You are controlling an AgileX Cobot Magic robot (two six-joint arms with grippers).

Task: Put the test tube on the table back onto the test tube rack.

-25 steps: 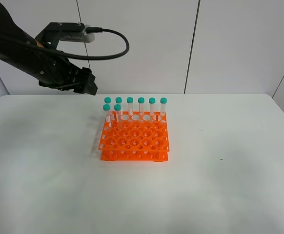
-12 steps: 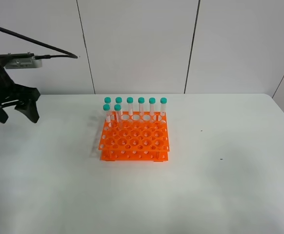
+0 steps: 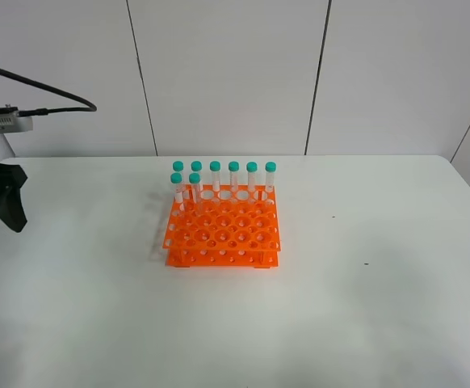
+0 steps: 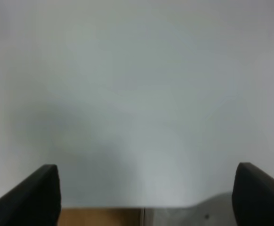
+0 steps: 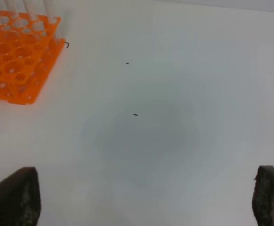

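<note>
Now every teal-capped tube (image 3: pixel 195 187) stands in the orange rack (image 3: pixel 223 238).
Both hands, left hand (image 4: pixel 146 197) at nine o'clock and right hand (image 5: pixel 146 197), gape empty over the table (image 3: pixel 364 307).

Lab: orange test tube rack (image 3: pixel 222 233), capped tubes (image 3: pixel 233 175)

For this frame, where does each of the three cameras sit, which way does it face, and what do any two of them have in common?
Exterior high: mounted high in front of the table, looking down and toward the back wall at the test tube rack; the left gripper shows at the left edge.
Left wrist: on the left arm, looking down at bare white tabletop and its edge; only its two dark fingertips show, spread wide.
Right wrist: on the right arm, looking down across the table; both fingertips show, spread wide.
Shared: exterior and right wrist both show the orange rack and two small dark specks.
</note>
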